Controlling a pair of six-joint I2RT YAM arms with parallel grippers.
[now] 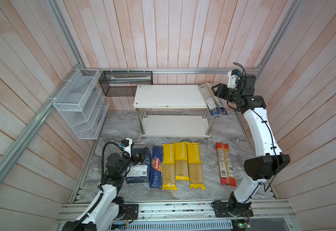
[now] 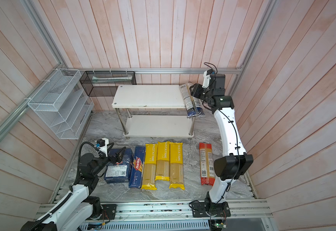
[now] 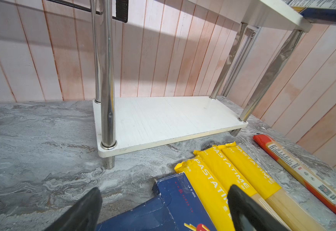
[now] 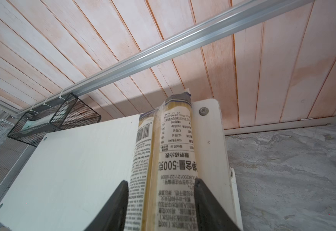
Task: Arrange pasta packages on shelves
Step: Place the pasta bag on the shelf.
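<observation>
Lying along the right end of the top shelf (image 1: 169, 96), the dark-blue-ended bag (image 1: 212, 100) pokes its blue end out past the front edge. The right tool (image 4: 161, 181) sits at the bag with one finger on each side, but I cannot tell if it is squeezing the bag or only sitting beside it. In the right wrist view the near end of the bag is cut off. The left tool (image 3: 164, 189) is spread wide with nothing in it and hangs over the two blue Barilla boxes (image 1: 156, 166) on the table (image 1: 123, 124). It hides part of the box with the white label (image 1: 138, 170). Next to the boxes lie three yellow PASTATIME bags (image 1: 181, 160), close side by side, and the red-ended bag (image 1: 225, 164) lies apart on their right. Something pale lies in the black mesh basket (image 1: 126, 83), too blurry to name.
</observation>
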